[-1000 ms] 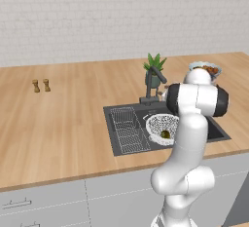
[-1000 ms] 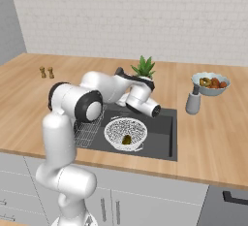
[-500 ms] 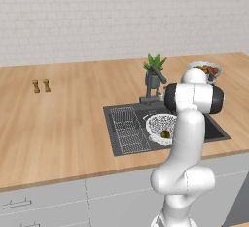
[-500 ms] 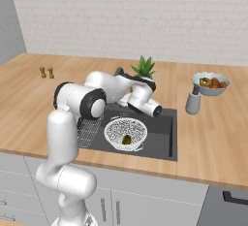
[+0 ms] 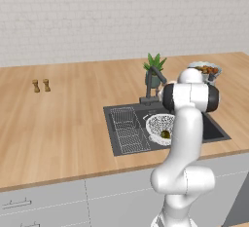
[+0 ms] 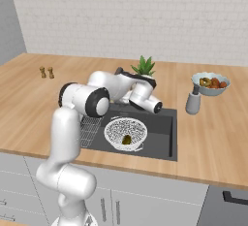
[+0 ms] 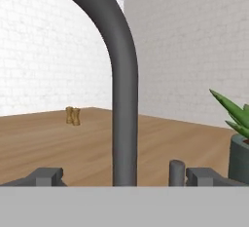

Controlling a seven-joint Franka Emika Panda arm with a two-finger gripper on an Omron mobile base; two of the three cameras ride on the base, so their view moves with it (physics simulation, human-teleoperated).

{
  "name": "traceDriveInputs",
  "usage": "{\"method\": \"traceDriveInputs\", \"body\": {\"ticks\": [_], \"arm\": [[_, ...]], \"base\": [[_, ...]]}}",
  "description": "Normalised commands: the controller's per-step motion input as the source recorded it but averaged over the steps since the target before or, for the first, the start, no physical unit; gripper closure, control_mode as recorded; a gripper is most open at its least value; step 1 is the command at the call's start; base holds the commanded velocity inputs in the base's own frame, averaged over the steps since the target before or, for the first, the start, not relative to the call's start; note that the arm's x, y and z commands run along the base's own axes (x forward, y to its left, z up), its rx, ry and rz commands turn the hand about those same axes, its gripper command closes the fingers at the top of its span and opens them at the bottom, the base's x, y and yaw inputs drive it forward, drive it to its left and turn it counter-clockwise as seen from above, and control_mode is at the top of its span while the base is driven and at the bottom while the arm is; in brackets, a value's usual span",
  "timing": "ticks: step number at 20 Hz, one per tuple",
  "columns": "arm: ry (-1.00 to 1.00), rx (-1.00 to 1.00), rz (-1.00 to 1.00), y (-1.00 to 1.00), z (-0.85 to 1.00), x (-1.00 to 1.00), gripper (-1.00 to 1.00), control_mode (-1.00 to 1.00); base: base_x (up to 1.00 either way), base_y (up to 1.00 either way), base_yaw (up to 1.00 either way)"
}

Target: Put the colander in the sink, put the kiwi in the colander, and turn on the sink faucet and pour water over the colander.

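The arm has swung a bit closer to the faucet [image 7: 121, 75], its pincer [image 7: 121, 176] wide open to the right of the stem, while the kiwi [image 6: 127, 139] sits in the colander [image 6: 125, 133] at 6 o'clock in the sink [image 6: 162, 137], so water comes next.

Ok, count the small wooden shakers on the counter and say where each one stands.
2. The shakers stand side by side at the far left of the counter, well away from the sink: left shaker, right shaker. None seems hidden.

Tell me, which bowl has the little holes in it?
The white bowl in the sink, holding a kiwi. The other bowl, on the counter, holds orange food.
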Motion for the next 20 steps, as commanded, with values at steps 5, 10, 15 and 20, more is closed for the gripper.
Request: {"method": "traceDriveInputs", "body": {"ticks": [5, 10, 15, 20], "arm": [[0.0, 0.0, 0.0, -0.01, -0.01, 0.22, -1.0, -1.0], [0.0, 0.0, 0.0, 0.0, -0.06, 0.18, -1.0, -1.0], [0.0, 0.0, 0.0, 0.0, -0.14, 0.16, -1.0, -1.0], [0.0, 0.0, 0.0, 0.0, -0.15, 0.17, -1.0, -1.0]], "base": [[0.0, 0.0, 0.0], [0.0, 0.0, 0.0], [0.0, 0.0, 0.0], [0.0, 0.0, 0.0]]}}
